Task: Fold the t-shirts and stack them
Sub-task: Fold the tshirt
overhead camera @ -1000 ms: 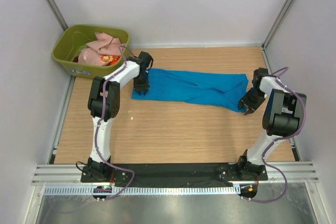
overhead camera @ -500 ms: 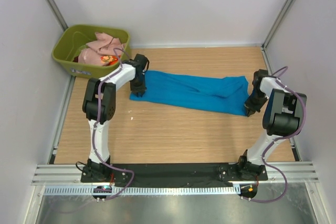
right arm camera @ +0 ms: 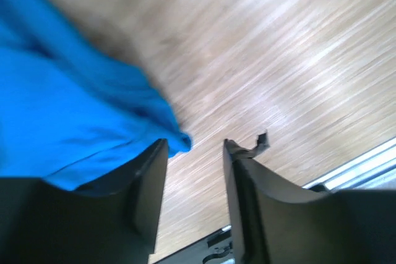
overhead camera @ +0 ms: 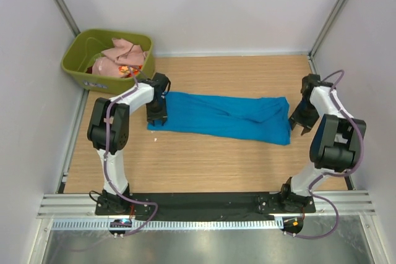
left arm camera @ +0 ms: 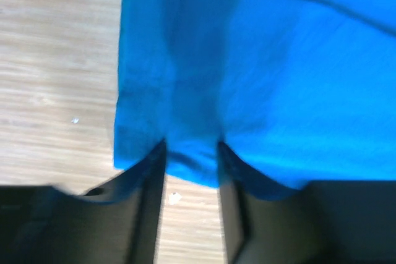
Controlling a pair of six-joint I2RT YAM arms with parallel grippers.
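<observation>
Left wrist: left gripper (left arm camera: 190, 148) jaws parted around blue t-shirt (left arm camera: 278, 91) hem; right gripper (right arm camera: 195, 145) parted, empty. Pinch both ends evenly, keep cloth taut for folding

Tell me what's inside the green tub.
A crumpled pink shirt lies on top in the tub, with a red-orange patterned cloth poking out beneath it. Whatever lies under those is covered.

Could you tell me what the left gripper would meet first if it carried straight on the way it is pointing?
The blue t-shirt: its edge lies between the fingers of the left gripper, so it would likely press cloth onto the wooden table beneath.
</observation>
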